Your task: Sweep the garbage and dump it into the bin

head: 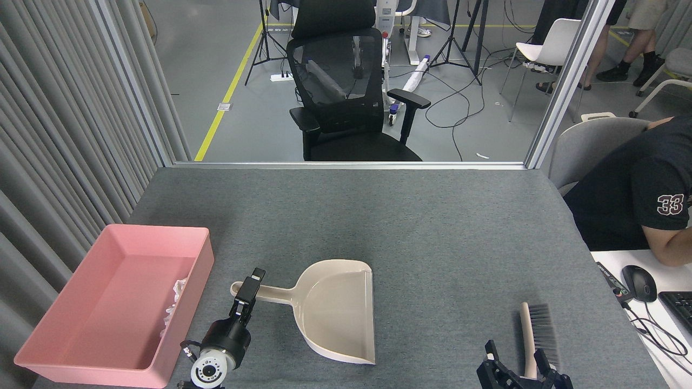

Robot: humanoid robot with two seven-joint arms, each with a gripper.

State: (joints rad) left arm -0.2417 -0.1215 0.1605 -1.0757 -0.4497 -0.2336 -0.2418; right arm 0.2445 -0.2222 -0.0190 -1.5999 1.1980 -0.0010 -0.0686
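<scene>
Left pincer (250,284) sits at the end of the dustpan (335,310) handle, its dark fingers straddling the beige stem, so it reads as open around the handle, though the gap itself is small in the head view. Right pincer (527,373) is low at the frame's bottom edge, beside the lower end of the brush (532,335); it is open.

The garbage (175,302), crumpled white tissue, lies inside the bin (81,335), against the bin wall nearest the left pincer, just to that pincer's left. The dustpan scoop, to the left pincer's right on the desk (432,227), looks empty and rests flat.

Judged from this, the dumping step appears done and the step in hand is setting the dustpan down. The next move likely calls for lifting the left pincer clear without dragging the handle, and for parting the right pincer from the brush, which it does not grip.

The left arm comes up from the bottom edge, its round wrist housing nearest the camera and the pincer reaching forward and slightly right. Only the top of the right arm's end shows, pointing upward.
</scene>
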